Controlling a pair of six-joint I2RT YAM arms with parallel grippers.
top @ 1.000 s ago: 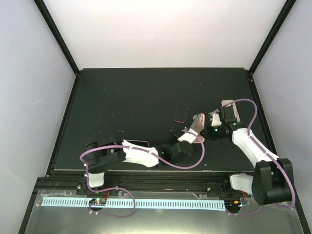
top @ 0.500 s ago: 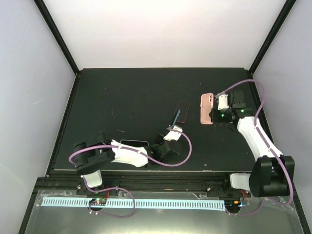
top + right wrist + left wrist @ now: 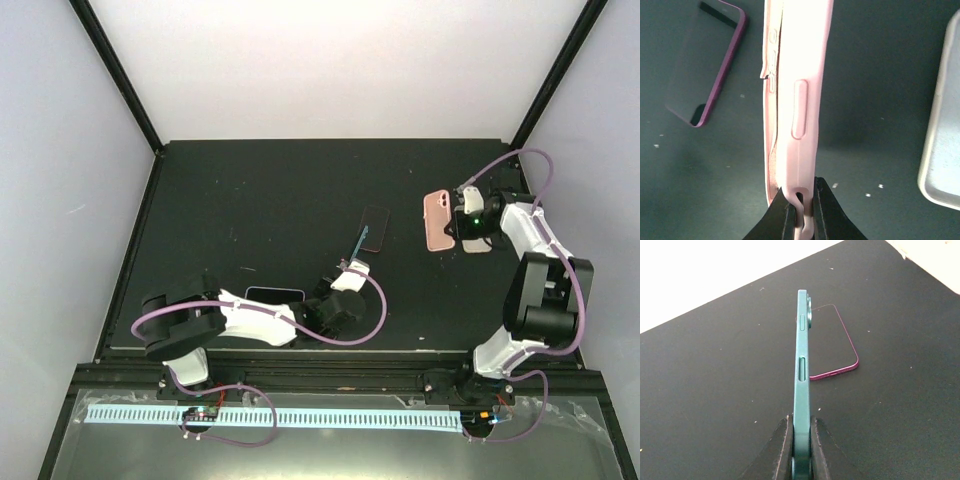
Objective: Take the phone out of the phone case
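Arms have parted since a second ago. The left pincer [image 3: 801,442] pinches the teal phone [image 3: 801,370] on edge, just beside the magenta-rimmed phone [image 3: 832,340]. The right pincer [image 3: 800,206] clamps the pink phone case [image 3: 800,75], well apart from it. Extraction looks done.

Flat magenta-rimmed phone [image 3: 373,229] amid open table [image 3: 250,200]

Three things lie flat on the surface [image 3: 250,200]. The middle phone [image 3: 375,229] lies near the centre. Just before it and a little to the left, the left hand [image 3: 801,437] holds the phone [image 3: 361,243] standing on its edge, apart from the middle phone. Further right, the right hand [image 3: 800,202] holds the case [image 3: 438,221], also on edge. The outer case [image 3: 479,243] lies flat just right of it. The second phone [image 3: 275,295] lies at the near side, left of the left hand.
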